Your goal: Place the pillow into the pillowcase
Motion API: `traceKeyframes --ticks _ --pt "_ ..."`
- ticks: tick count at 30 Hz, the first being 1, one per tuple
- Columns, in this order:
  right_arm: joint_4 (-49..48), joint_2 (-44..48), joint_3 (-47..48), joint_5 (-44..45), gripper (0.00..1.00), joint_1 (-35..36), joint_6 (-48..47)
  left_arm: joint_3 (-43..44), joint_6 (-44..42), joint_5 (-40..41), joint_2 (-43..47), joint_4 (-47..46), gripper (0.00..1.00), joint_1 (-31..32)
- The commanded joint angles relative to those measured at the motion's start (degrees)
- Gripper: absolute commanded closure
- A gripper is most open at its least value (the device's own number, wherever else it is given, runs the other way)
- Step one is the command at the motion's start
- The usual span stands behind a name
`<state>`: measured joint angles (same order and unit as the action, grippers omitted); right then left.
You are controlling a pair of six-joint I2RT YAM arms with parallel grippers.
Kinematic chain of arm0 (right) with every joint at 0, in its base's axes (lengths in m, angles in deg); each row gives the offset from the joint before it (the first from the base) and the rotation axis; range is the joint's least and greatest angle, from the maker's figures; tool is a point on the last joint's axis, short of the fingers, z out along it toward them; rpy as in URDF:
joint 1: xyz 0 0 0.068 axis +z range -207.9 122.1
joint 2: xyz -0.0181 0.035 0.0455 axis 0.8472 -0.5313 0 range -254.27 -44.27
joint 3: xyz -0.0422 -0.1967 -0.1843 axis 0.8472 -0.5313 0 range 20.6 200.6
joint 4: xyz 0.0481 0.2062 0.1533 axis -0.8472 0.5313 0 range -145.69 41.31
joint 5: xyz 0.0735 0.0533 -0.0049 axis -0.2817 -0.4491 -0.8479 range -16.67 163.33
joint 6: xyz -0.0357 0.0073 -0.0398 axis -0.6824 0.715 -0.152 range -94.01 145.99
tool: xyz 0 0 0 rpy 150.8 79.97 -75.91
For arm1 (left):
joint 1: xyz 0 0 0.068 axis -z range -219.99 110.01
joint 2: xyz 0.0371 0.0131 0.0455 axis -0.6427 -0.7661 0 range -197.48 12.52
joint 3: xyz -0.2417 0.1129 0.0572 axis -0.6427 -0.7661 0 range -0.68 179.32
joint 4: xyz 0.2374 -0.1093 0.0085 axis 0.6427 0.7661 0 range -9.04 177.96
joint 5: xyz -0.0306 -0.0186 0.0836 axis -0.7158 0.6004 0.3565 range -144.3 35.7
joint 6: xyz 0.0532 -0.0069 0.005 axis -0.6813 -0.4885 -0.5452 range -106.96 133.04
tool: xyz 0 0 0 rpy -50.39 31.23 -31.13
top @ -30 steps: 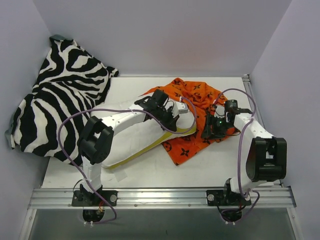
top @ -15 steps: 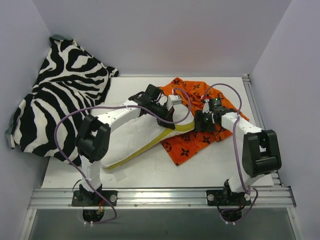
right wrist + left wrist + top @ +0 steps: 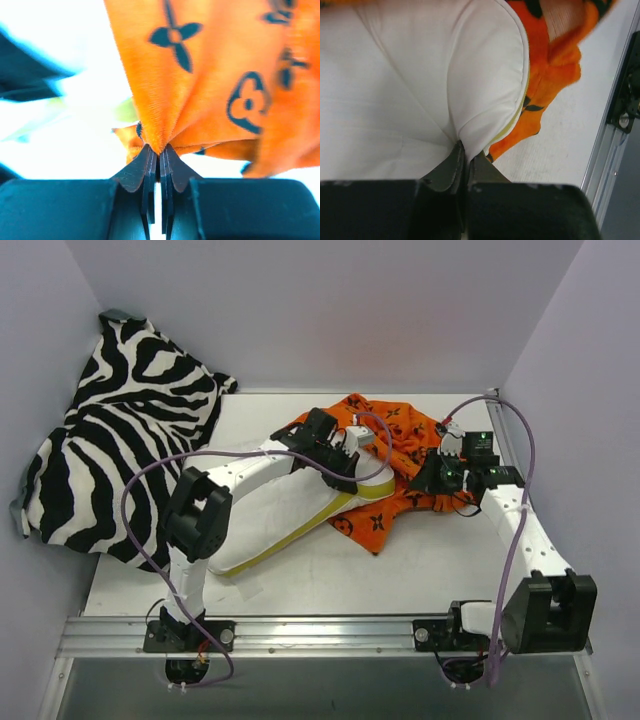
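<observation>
The white pillow point(image 3: 280, 515) with yellow piping lies across the table's middle, its right end against the orange pillowcase point(image 3: 390, 440). My left gripper point(image 3: 350, 465) is shut on a pinch of the pillow point(image 3: 420, 90) near that end; the left wrist view shows white fabric caught between the fingers point(image 3: 451, 167), with orange pillowcase point(image 3: 550, 75) just beyond. To the right, my right gripper point(image 3: 432, 480) is shut on a bunched fold of the pillowcase point(image 3: 210, 75), which fans upward out of its fingertips point(image 3: 134, 172). How far the pillow reaches inside the case is hidden.
A zebra-striped cloth point(image 3: 120, 440) is heaped at the back left against the wall. Purple cables loop over both arms. A metal rail point(image 3: 320, 635) runs along the near edge, and another rail point(image 3: 497, 420) lines the right side of the table point(image 3: 400, 570).
My right gripper has shut on the pillowcase and lifted, pulling the orange cloth with it. The left gripper kept its hold on the pillow and barely moved.
</observation>
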<state>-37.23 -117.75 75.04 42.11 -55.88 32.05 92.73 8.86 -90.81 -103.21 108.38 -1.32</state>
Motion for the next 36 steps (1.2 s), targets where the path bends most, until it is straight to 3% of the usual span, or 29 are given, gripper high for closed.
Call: traceKeyframes --ticks 1,4,8,13,15,17,18,19,20,22,23,24,27,31,32,34,36 --pt "7.8 1.1 -0.7 -8.1 1.0 2.6 -2.9 4.7 8.8 3.0 -1.3 -9.4 1.0 1.4" --pt "9.8 -1.0 -1.7 -10.5 1.0 5.4 -3.5 5.2 17.2 -0.2 -0.6 -17.7 1.0 2.0" --pt "9.9 -0.1 -2.0 -12.6 1.0 9.3 -3.5 7.4 21.3 1.3 -1.2 -23.6 1.0 4.1" --pt "9.8 3.1 -0.8 -19.2 1.0 9.6 -2.9 9.3 26.1 14.2 -6.8 -25.8 1.0 4.8" --pt "8.5 5.0 -1.6 -18.4 1.0 8.6 -2.4 8.3 30.4 15.3 -9.1 -29.1 1.0 3.8" --pt "6.6 4.8 -2.5 -16.9 0.95 7.5 -1.1 7.9 31.8 13.2 -9.7 -29.9 0.69 3.3" --pt "6.6 4.3 -3.0 -16.0 0.87 5.9 -0.9 8.3 30.7 12.0 -9.4 -29.0 0.5 3.2" --pt "6.9 3.6 -2.9 -14.6 0.78 4.8 -0.4 8.5 28.7 10.7 -8.8 -27.7 0.41 3.0" --pt "7.6 3.1 -3.0 -13.6 0.55 3.6 -0.3 8.7 25.9 8.5 -6.6 -25.2 0.29 3.1" --pt "10.4 2.6 -2.6 -9.9 0.45 1.1 -1.2 8.6 15.4 6.8 -3.4 -16.8 0.13 3.3" --pt "11.3 3.3 -2.6 -8.5 0.44 0.4 -1.6 8.4 11.7 7.2 0.1 -13.6 0.03 3.5" --pt "12.2 3.9 -3.0 -6.1 0.44 0.2 -1.7 8.3 4.9 8.4 1.9 -6.2 0.03 3.8" --pt "16.4 5.9 -4.3 -1.2 0.46 0.3 -1.4 5.5 -6.8 15.2 7.6 3.8 0.03 5.4" --pt "14.2 9.3 -8.9 0.4 0.43 2.9 3.1 -5.8 -18.0 23.2 14.4 5.2 0.03 8.7" --pt "13.2 9.5 -9.9 1.8 0.38 5.4 4.4 -9.3 -19.2 24.4 15.3 5.3 0.03 9.6" --pt "8.9 9.7 -12.3 2.0 0.14 6.1 7.5 -11.4 -19.5 27.1 15.2 5.4 0.03 9.8" --pt "6.5 9.4 -15.6 2.4 0.13 6.2 11.1 -13.4 -19.4 28.0 14.4 5.3 0.03 9.5"
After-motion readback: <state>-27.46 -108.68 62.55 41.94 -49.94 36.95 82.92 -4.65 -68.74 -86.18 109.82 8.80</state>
